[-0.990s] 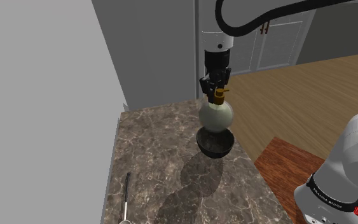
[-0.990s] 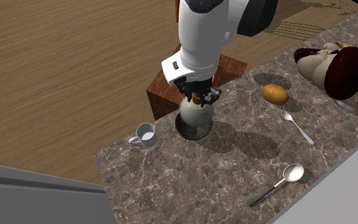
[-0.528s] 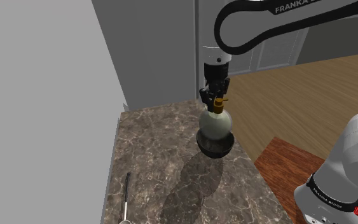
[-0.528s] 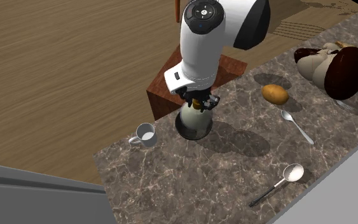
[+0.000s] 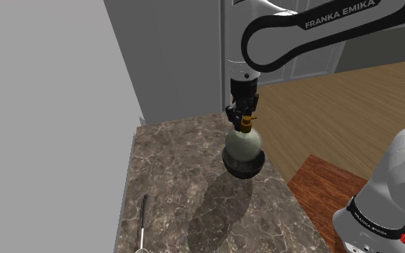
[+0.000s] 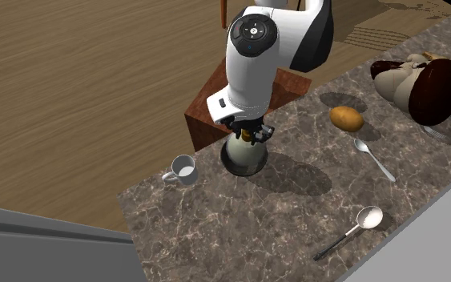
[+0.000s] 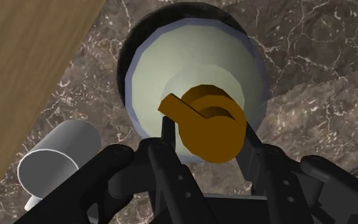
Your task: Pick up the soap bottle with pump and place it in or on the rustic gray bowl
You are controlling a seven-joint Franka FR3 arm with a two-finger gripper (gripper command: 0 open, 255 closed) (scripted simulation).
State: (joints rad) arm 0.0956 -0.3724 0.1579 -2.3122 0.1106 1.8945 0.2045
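Observation:
The soap bottle (image 5: 244, 143) is round and pale greenish white with a brown pump (image 7: 209, 127) on top. It stands upright with its base inside the dark bowl (image 5: 242, 165) on the marble counter (image 5: 186, 194). My black gripper (image 5: 244, 116) hangs straight down over it, shut on the bottle's neck just under the pump. From the second exterior view the bottle (image 6: 243, 151) sits in the bowl (image 6: 241, 167) near the counter's edge, under the gripper (image 6: 251, 132). In the wrist view the fingers (image 7: 165, 149) clasp the neck, and the bowl's rim (image 7: 125, 67) rings the bottle (image 7: 171, 67).
A white mug (image 6: 183, 170) lies beside the bowl, also in the wrist view (image 7: 53, 159). Two spoons (image 6: 352, 228) (image 6: 373, 158), a potato (image 6: 347, 118) and a brown and cream object (image 6: 417, 83) are on the counter. A grey wall (image 5: 49, 108) borders it. A ladle handle (image 5: 143, 223) lies near the front.
The gripper has come down with the bottle, whose base has sunk lower into the bowl. The fingers stay shut on the neck.

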